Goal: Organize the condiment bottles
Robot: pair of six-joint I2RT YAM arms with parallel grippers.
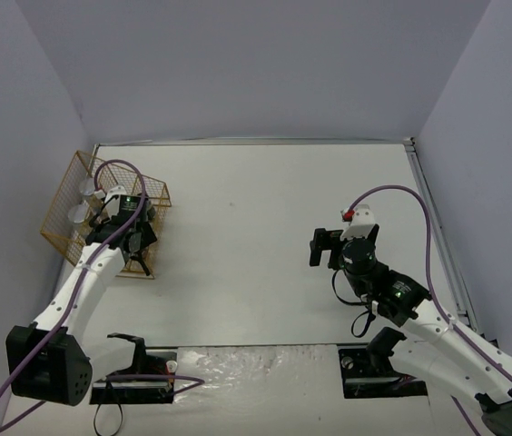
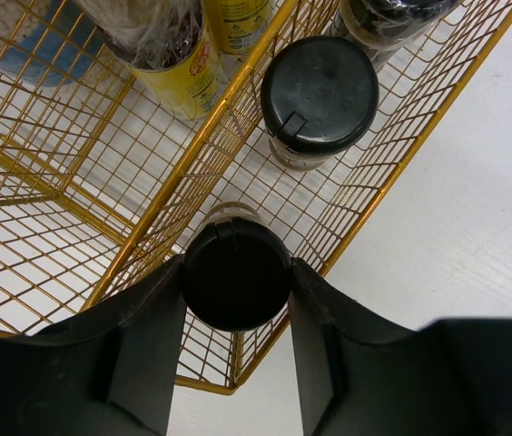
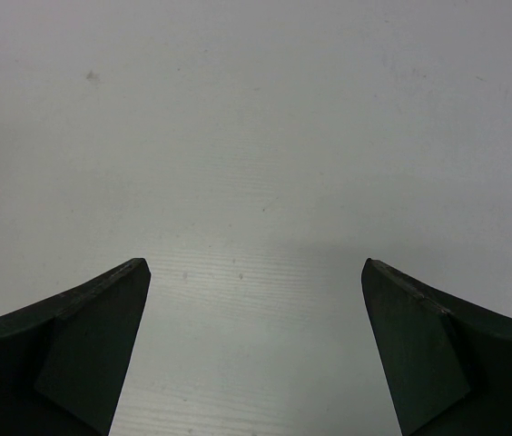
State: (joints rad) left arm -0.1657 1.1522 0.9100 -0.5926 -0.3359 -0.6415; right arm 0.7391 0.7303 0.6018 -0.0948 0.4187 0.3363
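My left gripper (image 2: 238, 267) is opening around a short dark jar with a black lid (image 2: 236, 282), over the near corner of the gold wire rack (image 2: 47, 195). Inside the rack stand a second black-lidded jar (image 2: 320, 95), a third dark jar (image 2: 392, 16), two yellow bottles (image 2: 186, 77) (image 2: 238, 16) and a blue-labelled jar (image 2: 29, 45). In the top view the left gripper (image 1: 133, 238) hangs over the rack (image 1: 65, 204), where two grey lids (image 1: 88, 189) show. My right gripper (image 1: 327, 245) (image 3: 256, 272) is open over bare table, with nothing between its fingers.
The rack sits at the table's left edge, against the left wall. White walls close in the table on the left, back and right. A metal rail (image 1: 438, 227) runs along the right edge.
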